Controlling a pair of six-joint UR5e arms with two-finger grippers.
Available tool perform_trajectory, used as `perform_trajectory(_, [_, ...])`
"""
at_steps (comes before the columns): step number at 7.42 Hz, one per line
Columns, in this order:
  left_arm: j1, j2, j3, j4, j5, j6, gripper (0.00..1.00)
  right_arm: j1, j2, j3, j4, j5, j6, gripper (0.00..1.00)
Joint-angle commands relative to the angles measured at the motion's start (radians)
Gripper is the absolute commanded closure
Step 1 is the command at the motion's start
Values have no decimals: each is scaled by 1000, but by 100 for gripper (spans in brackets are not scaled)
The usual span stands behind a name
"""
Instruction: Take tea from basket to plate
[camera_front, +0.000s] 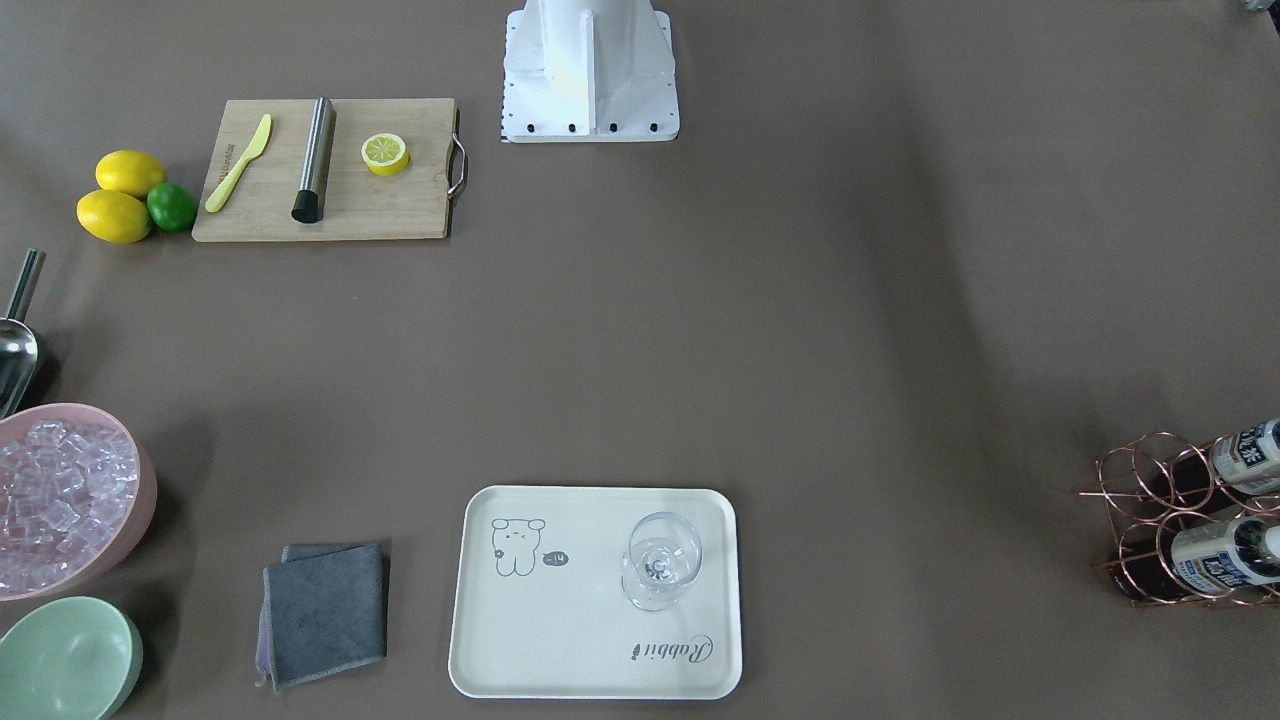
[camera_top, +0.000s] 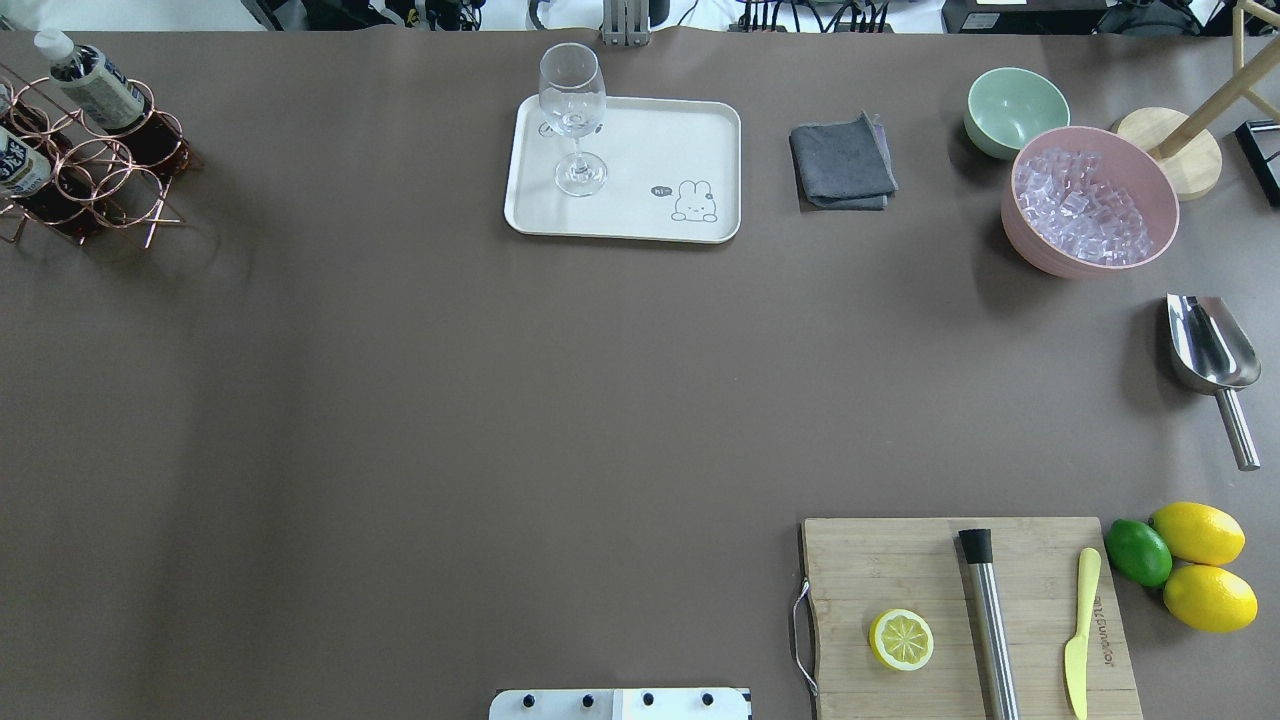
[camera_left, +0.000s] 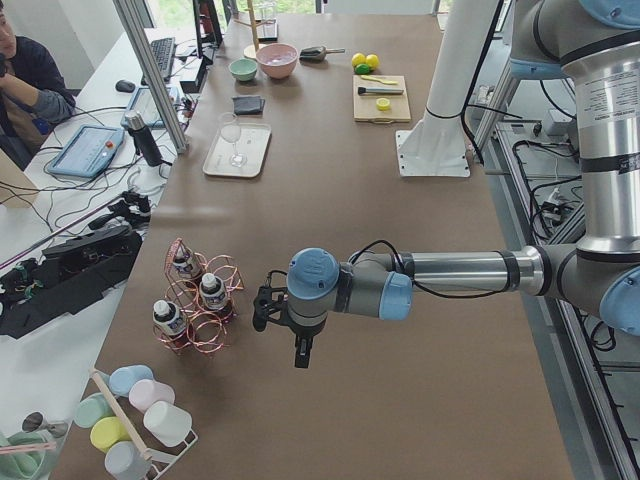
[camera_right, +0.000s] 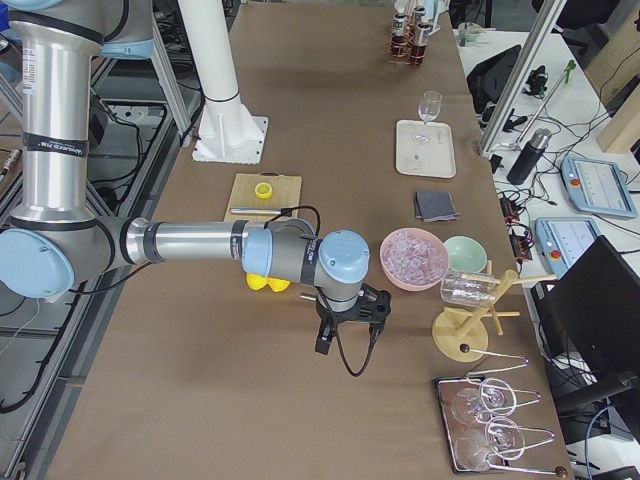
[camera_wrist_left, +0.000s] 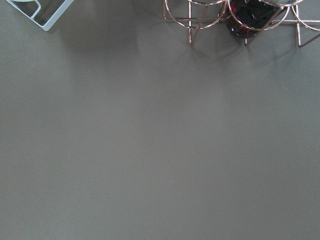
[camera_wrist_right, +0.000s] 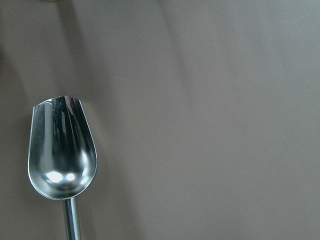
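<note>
Three tea bottles (camera_left: 212, 292) with white caps stand in the copper wire basket (camera_left: 226, 270) at the table's far left end. Two of them show in the overhead view (camera_top: 95, 85). The cream plate (camera_top: 650, 150) with the rabbit drawing lies at the table's far middle and holds only a wine glass (camera_top: 573, 110). My left gripper (camera_left: 260, 308) hovers just beside the basket, level with the bottles; it is open. The left wrist view shows the basket's lower rings (camera_wrist_left: 210, 14) and a dark bottle base (camera_wrist_left: 247, 22). My right gripper (camera_right: 350, 325) hangs over the table near the pink bowl; it is open.
A pink bowl of ice (camera_top: 1090, 200), a green bowl (camera_top: 1015, 108), a grey cloth (camera_top: 842, 160) and a steel scoop (camera_top: 1210, 350) are on the right. A cutting board (camera_top: 970, 620) with a lemon half, muddler and knife lies at the near right, lemons and a lime beside it.
</note>
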Motion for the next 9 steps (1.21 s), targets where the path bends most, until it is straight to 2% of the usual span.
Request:
perform_trajectory(1, [1,30,0,-49,6,4,2,0,0,-1,0,0,0,0])
perform_trajectory(9, [1,22,-1,-60,0,-3,2,2,0,-1,0,-2,0,0])
